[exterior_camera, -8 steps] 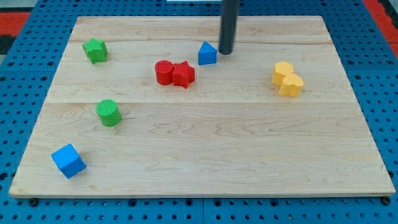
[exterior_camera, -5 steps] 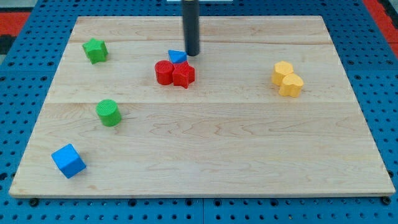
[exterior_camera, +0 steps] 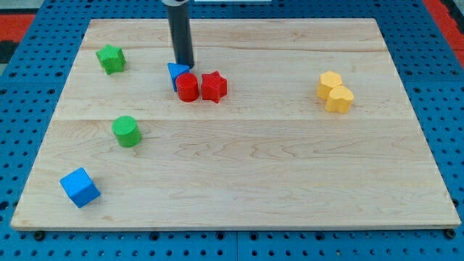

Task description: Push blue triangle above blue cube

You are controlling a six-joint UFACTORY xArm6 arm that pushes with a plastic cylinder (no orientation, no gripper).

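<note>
My tip touches the small blue triangle block, well short of the blue cube block; no fingers fitted.

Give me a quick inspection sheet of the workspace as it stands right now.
Surface: wooden board, flat.
Job's things: blue triangle touching the red cylinder; blue cube near the view's bottom left.
Clutter: red star, green star, green cylinder, two yellow blocks touching.
End effector: my tip just right of the blue triangle's top.
Cables: nothing seen.
Surroundings: blue perforated base.
</note>
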